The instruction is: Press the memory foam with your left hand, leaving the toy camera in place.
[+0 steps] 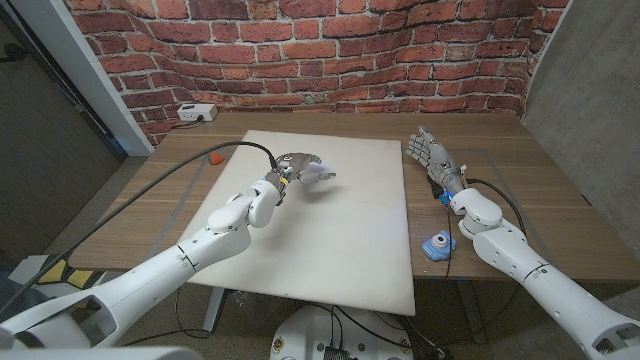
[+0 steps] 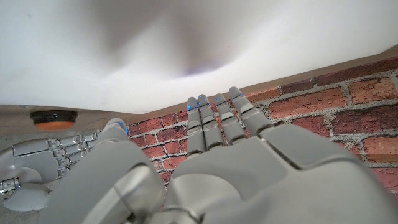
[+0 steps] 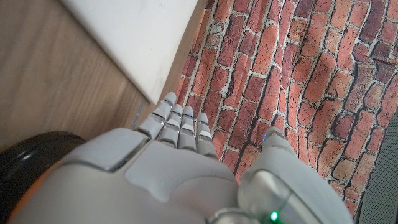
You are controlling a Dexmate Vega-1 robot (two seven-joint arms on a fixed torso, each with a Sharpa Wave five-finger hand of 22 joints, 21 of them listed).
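Brick wall backs a wooden tabletop (image 1: pixel 520 200) carrying the white foam sheet (image 1: pixel 350 250). Left robot hand (image 1: pixel 303 169) hovers over the foam's 12 o'clock part, fingers spread, holding nothing; pressing looks not yet done. Right robot hand (image 1: pixel 428 152) waits open at 3 o'clock. Toy camera (image 1: pixel 437 243) sits just beside the foam's right edge.

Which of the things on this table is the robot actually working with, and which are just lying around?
Part of the job:
memory foam
left hand, over the foam

Just lying about:
toy camera
right hand, idle
small orange object
white box by the wall
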